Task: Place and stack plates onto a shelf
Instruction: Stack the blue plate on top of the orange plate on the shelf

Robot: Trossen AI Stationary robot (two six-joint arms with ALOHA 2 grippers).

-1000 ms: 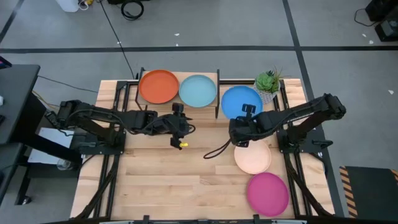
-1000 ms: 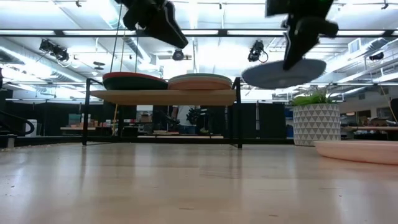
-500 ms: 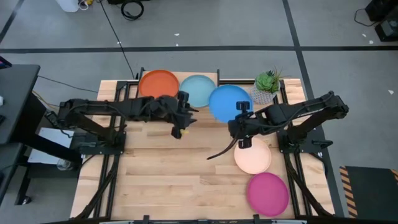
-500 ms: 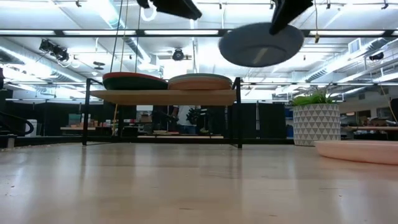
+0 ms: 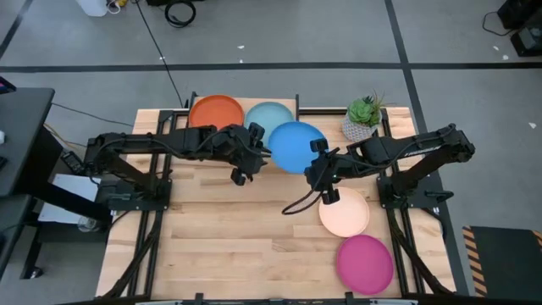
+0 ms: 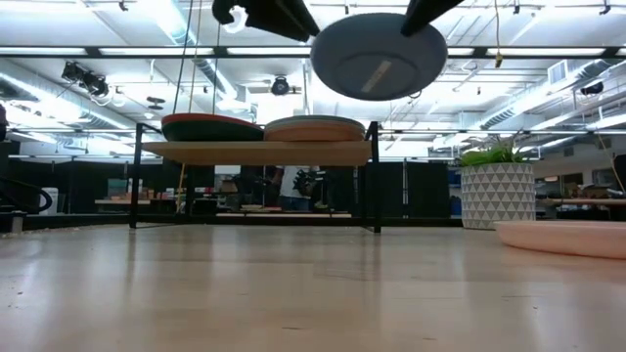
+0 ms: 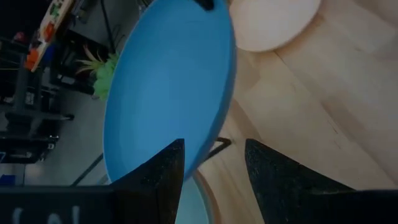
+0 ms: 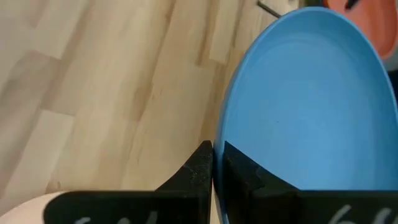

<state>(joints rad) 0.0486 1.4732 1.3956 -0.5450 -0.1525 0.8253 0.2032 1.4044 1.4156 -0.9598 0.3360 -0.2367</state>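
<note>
The blue plate (image 5: 296, 146) hangs in the air just near of the shelf (image 6: 254, 153). My right gripper (image 5: 316, 163) is shut on it. My left gripper (image 5: 257, 151) is open at the plate's left edge; in the left wrist view the blue plate (image 7: 168, 93) reaches into the gap of the left gripper (image 7: 211, 149). On the shelf stand two stacks, one topped by the orange plate (image 5: 215, 115), the other by the light blue plate (image 5: 268, 119). The cream plate (image 5: 344, 213) and the magenta plate (image 5: 364, 264) lie flat on the table. My right gripper pinches the blue plate's rim (image 8: 219, 134) between its two fingers, one on the upper face and one beneath. It comes steeply down from the table's right, at the plate's near right edge. The plate is lifted clear and clearly tilted (image 6: 377, 66). My left gripper: the plate's rim (image 7: 198, 155) runs beside one finger (image 7: 166, 167); I cannot tell whether it touches.
A potted plant (image 5: 364, 117) stands at the table's far right, beside the shelf. A black cable (image 5: 298, 203) trails from the right arm over the table's middle. The near left of the tabletop (image 5: 212, 246) is bare wood.
My right gripper has carried the blue plate up and toward the table's left, from in front of the plant to beside the light blue plate's stack. My left gripper has risen and moved toward the far edge and right, up to the plate's left edge.
</note>
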